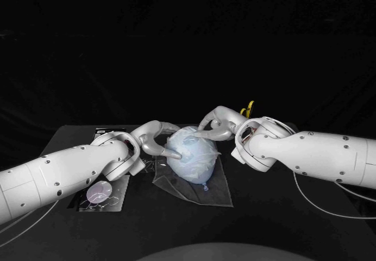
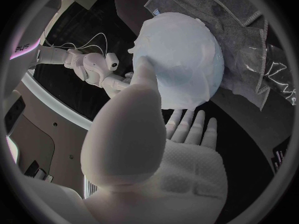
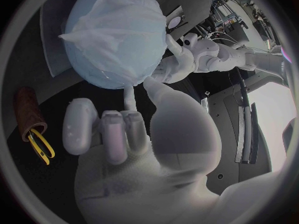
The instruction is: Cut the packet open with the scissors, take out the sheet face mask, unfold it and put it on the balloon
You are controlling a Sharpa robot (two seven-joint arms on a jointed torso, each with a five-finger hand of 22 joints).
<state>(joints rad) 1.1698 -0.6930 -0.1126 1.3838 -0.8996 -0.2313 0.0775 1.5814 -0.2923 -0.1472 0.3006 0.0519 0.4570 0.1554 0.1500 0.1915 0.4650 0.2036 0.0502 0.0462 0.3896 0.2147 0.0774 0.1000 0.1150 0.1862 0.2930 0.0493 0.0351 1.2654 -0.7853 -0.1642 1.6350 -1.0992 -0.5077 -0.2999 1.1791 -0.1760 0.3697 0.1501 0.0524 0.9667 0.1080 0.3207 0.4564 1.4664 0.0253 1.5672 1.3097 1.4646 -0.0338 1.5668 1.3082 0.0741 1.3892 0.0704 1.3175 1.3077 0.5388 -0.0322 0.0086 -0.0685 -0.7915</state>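
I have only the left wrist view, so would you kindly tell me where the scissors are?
Observer: The scissors sit in a brown holder, yellow handles sticking out, beyond the right hand.
Operator: Thank you. And the packet?
Observer: The packet lies flat at the robot's left, apart from the balloon.
Operator: Which way does the balloon's knot point?
Observer: The knot points toward the robot, above the dark grey cloth.
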